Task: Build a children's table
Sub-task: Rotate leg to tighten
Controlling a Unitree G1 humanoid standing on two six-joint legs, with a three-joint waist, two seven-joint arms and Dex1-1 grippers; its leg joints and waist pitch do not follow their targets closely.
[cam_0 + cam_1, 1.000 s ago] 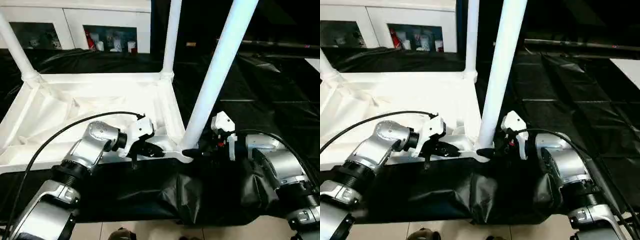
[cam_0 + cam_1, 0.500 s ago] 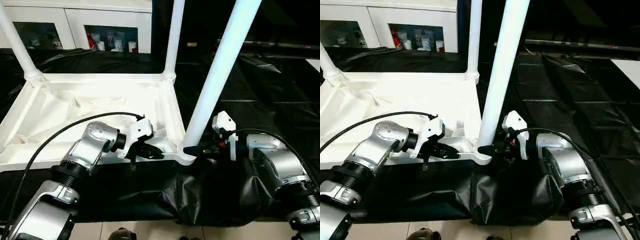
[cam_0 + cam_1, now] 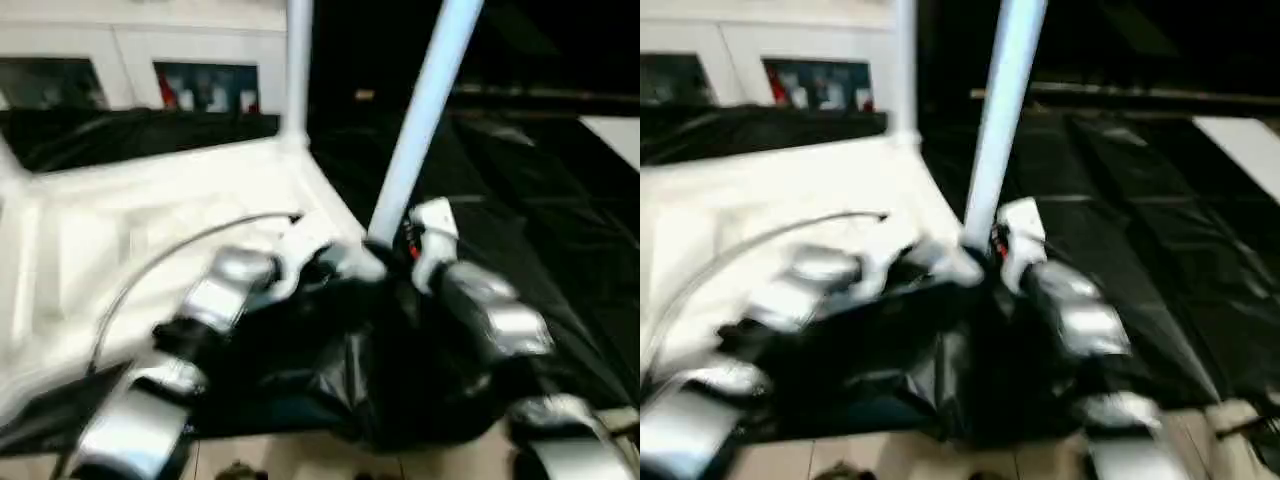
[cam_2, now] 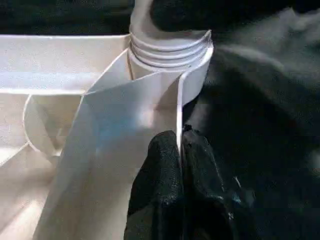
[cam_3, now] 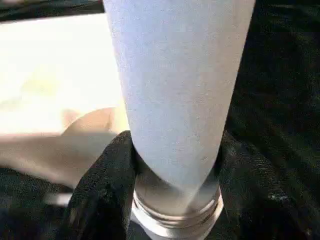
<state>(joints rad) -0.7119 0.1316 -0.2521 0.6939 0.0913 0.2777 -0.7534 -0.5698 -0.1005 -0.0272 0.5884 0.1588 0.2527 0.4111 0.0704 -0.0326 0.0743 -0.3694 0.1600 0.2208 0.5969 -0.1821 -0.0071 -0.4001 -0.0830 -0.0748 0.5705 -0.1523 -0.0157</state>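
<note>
The children's table lies upside down, its white ribbed top (image 3: 110, 225) on the black-draped surface. A far leg (image 3: 297, 70) stands in its corner socket. The near leg (image 3: 420, 110) rises from the near right corner socket (image 4: 170, 50). In the left wrist view my left gripper (image 4: 180, 137) is shut on the top's thin rim wall just beside that socket. My right gripper (image 5: 175, 150) is shut on the base of the near leg (image 5: 175, 90), one black finger (image 5: 107, 185) on each side just above the threaded collar.
Black cloth (image 3: 540, 210) covers the work surface to the right and bunches up in front of both forearms. White cabinets with small items (image 3: 205, 90) stand behind. A cable (image 3: 170, 260) loops over the left arm.
The whole head view has swung and blurred, so the camera moved. My right gripper's fingers have closed in on the leg's base. The left gripper stays clamped on the rim.
</note>
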